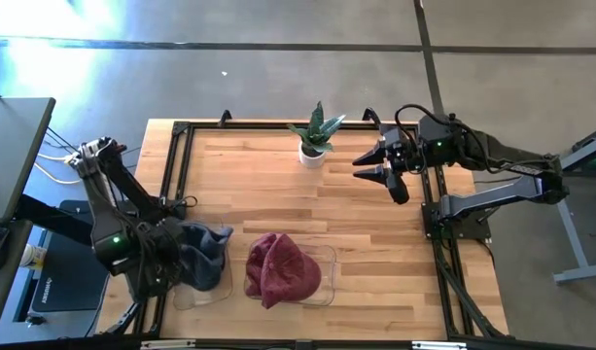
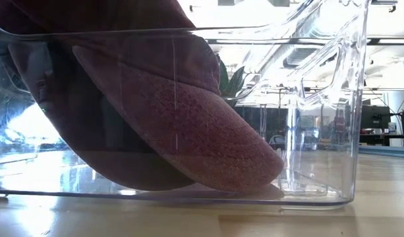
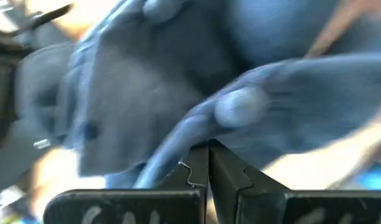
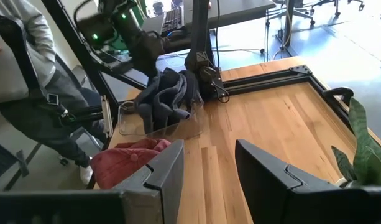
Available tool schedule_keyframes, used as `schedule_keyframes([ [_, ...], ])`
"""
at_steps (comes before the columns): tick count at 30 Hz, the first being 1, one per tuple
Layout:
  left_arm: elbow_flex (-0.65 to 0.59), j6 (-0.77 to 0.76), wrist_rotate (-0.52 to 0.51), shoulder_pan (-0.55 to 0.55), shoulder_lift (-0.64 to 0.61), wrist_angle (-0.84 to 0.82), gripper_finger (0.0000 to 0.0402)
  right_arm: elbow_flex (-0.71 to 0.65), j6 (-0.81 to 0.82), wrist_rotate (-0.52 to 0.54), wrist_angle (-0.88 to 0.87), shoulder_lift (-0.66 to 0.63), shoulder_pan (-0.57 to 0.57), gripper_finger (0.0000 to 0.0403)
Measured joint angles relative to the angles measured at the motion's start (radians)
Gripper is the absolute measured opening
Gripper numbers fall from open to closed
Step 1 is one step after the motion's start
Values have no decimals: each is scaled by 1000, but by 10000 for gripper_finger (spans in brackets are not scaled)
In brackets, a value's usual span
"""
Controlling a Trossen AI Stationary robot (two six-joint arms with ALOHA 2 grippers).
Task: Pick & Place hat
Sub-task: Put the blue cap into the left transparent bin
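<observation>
A blue-grey hat (image 1: pixel 205 255) lies crumpled at the table's near left, heaped at a clear bin (image 4: pixel 159 127). My left gripper (image 3: pixel 207 163) stands over the hat's left side (image 1: pixel 176 261), pointing down and shut on its cloth. A dark red hat (image 1: pixel 278 269) rests on the floor of a second clear bin (image 1: pixel 327 261) just to the right, brim down (image 2: pixel 208 151). My right gripper (image 1: pixel 390 175) hangs open, high over the far right of the table, with nothing between its fingers (image 4: pixel 206 165). My left gripper pinches a raised fold of the blue-grey hat's crown (image 3: pixel 199 134), close to the top button (image 3: pixel 240 106), between its two shut fingers. The fingers come from above, pointing down. One layer or several, I cannot tell. The rest of the hat spreads slack beyond the fingers.
A small potted plant (image 1: pixel 315 136) stands at the far middle of the table, near my right gripper. A black frame (image 1: pixel 181 126) runs along the table's edges. A person (image 4: pixel 28 81) stands beyond the near side. Bare wood lies in the table's middle.
</observation>
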Motion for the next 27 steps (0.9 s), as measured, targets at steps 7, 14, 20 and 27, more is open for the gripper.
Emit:
schedule_keyframes([
  [7, 83, -57, -63, 0, -1, 100, 4, 0, -4, -1, 0, 0, 0, 140],
  [14, -1, 47, -124, 0, 26, 398, 4, 0, -8, -1, 0, 0, 0, 140],
  [20, -116, -75, -169, 52, 50, 304, 4, 0, -31, -2, 0, 0, 0, 140],
  [27, -255, -191, -228, 112, 49, 250, 4, 0, -25, -18, -6, 0, 0, 140],
])
